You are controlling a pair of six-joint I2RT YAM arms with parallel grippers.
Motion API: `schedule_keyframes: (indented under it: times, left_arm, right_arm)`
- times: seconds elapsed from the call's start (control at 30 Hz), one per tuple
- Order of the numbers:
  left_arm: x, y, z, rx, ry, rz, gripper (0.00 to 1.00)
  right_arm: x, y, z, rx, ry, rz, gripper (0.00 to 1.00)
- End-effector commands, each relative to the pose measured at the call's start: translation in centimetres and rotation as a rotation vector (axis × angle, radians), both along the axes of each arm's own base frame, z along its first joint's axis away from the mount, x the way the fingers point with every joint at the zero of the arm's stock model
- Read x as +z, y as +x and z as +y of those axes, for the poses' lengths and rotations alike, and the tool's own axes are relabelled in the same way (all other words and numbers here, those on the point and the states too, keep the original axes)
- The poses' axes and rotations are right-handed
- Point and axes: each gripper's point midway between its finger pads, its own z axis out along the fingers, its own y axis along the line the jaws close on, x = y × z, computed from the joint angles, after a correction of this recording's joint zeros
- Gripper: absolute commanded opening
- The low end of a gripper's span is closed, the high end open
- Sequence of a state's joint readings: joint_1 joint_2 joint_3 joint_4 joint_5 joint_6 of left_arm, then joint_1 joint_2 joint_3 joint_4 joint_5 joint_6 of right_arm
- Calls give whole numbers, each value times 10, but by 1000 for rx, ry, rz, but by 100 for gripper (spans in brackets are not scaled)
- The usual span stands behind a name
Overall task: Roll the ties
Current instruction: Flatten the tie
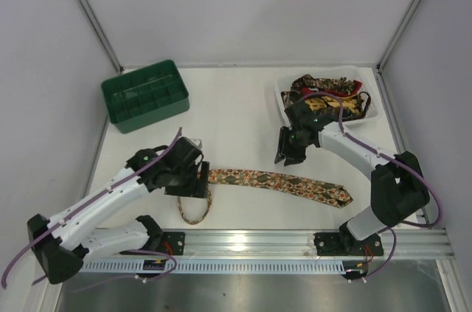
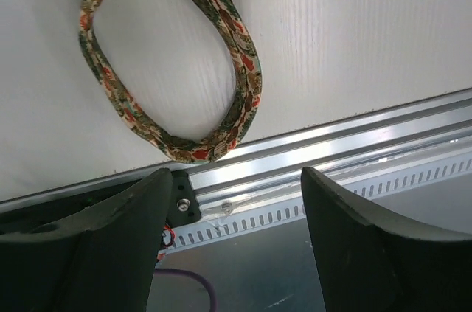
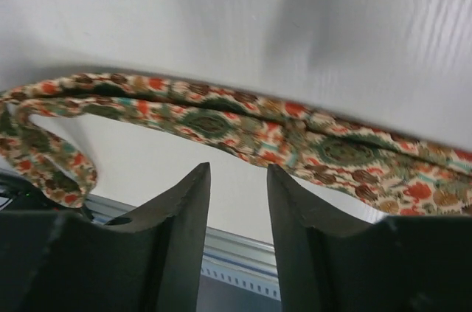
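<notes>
White table (image 1: 243,105), 1 tie (image 1: 280,181) out, approx 3 ties (image 1: 328,94) in tray (image 1: 280,98)

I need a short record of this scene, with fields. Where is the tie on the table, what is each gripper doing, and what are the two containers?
tie: one patterned tie lies flat and unrolled on the table
thin end: curled into a loop at the left
left gripper: open, holds nothing, above the loop end
right gripper: open, holds nothing, above the middle of the tie
tray: white, far right, holds a heap of other ties
crate: green, far left, divided into compartments
</notes>
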State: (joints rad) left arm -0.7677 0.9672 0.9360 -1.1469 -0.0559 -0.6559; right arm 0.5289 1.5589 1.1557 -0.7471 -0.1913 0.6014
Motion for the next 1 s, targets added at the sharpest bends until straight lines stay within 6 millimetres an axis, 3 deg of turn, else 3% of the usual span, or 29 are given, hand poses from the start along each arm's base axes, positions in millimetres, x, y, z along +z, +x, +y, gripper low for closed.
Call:
schedule_keyframes:
  times: [0.0, 0.1, 0.13, 0.27, 0.53, 0.73, 0.87, 0.97]
  left_arm:
    - [-6, -4, -22, -19, -31, 42, 77]
    - [7, 5, -28, -29, -67, -13, 76]
    - [13, 8, -31, -36, -74, -25, 75]
    - [17, 9, -33, -64, -64, -14, 74]
    - [63, 12, -47, -113, -194, -106, 74]
    - [71, 11, -50, -131, -210, -103, 79]
    - [61, 11, -58, -167, -216, -83, 81]
    - [55, 16, -70, -215, -228, -79, 80]
  right_arm:
    - [-13, -18, -18, -106, -39, 17, 41]
    - [-18, -29, -34, -179, -64, 16, 28]
    - [-29, -37, -44, -234, -88, 37, 23]
    - [-39, -49, -72, -376, -122, 28, 11]
    - [-82, -71, -124, -674, -233, 118, 6]
    - [-102, -81, -178, -906, -416, 183, 10]
    - [-93, -66, -236, -1113, -496, 141, 9]
    - [-82, -41, -269, -1157, -538, 87, 9]
